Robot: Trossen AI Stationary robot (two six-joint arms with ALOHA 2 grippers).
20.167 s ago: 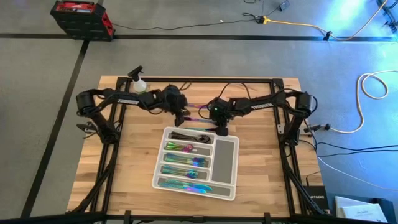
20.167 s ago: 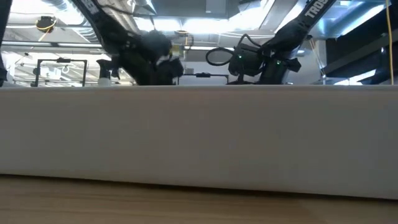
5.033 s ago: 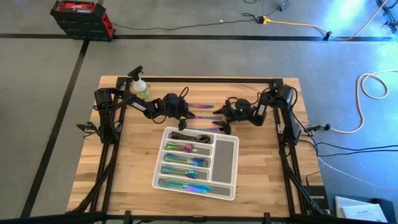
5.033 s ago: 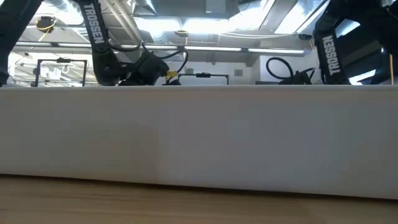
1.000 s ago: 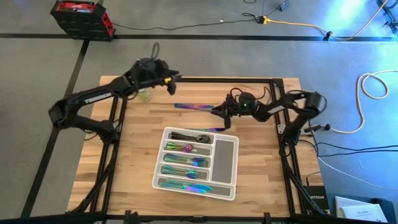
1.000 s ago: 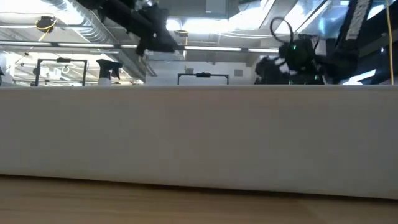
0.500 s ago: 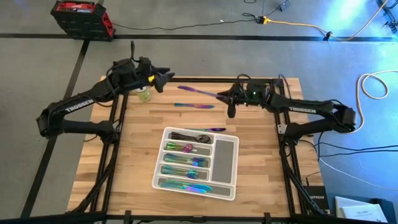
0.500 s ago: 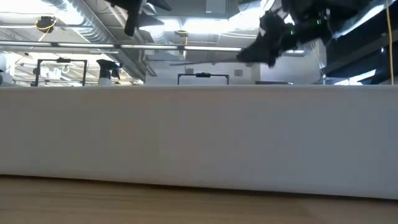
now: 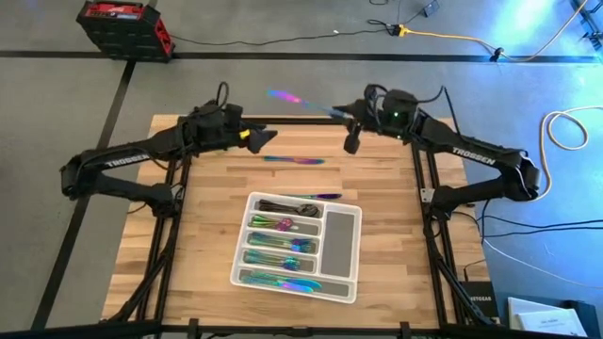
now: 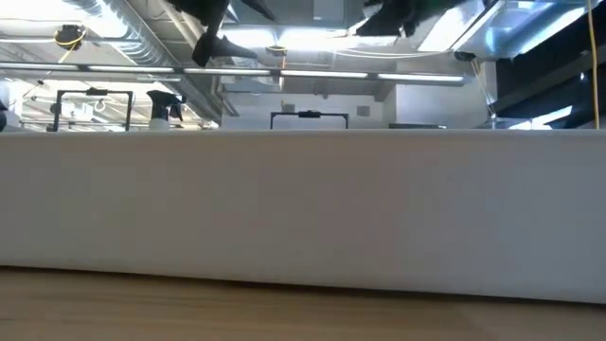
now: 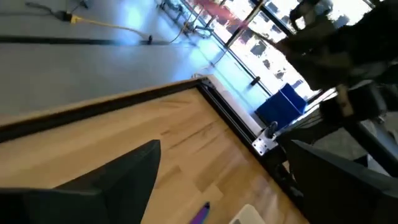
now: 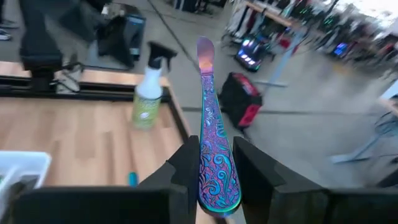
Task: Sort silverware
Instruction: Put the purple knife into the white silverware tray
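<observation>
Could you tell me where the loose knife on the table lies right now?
In the high view the knife lies flat on the wood, between the tray and the table's far edge.

Glossy iridescent embossed metal knife (image 12: 211, 155), pale matt wood-plank table (image 9: 203, 245), smooth white plastic tray (image 9: 341, 235)

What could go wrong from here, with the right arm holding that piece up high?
1. The right gripper pinches the iridescent knife only at its handle end, blade sticking far out; it may pivot or slip.
2. It is raised high over the table, so a drop could land hard on the wood.
3. The left gripper, fingers open and empty, hovers nearby; the arms could cross reaching the tray.
</observation>
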